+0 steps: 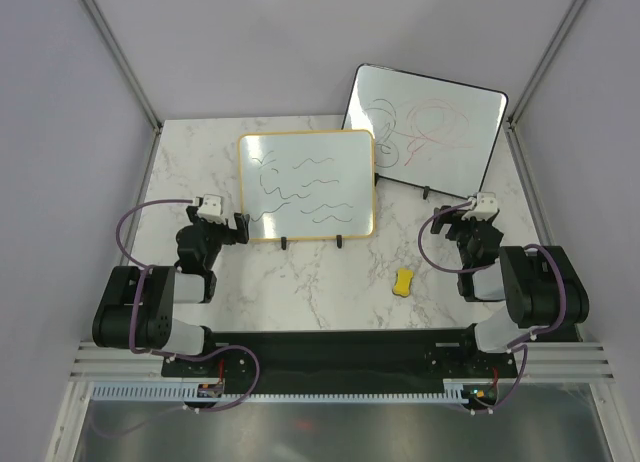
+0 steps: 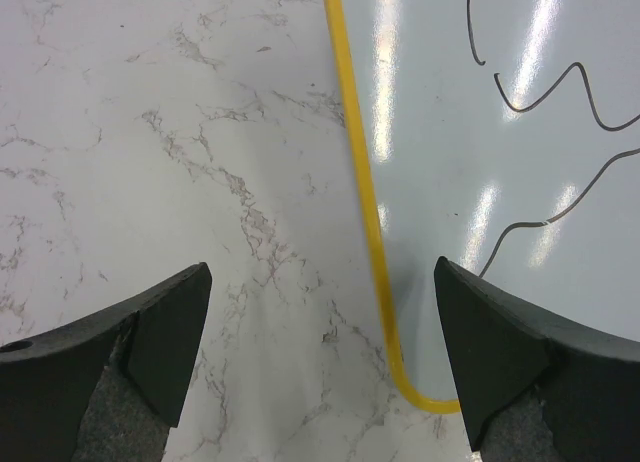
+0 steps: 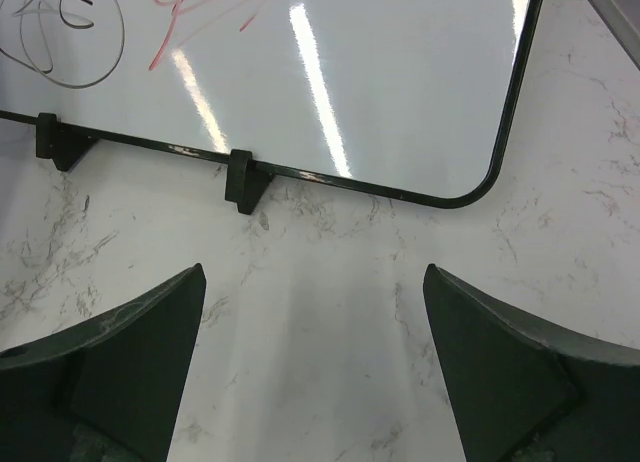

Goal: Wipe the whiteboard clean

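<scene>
Held nothing in left gripper, jaws wide, by whiteboard corner; likewise right gripper, before black board.

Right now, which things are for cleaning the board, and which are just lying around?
For the job: the tan-framed whiteboard with black wavy lines; the small yellow block, probably the eraser.
Just lying about: the black-framed whiteboard with red and black scribbles.

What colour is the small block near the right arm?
The block is yellow; top view shows it best.
</scene>
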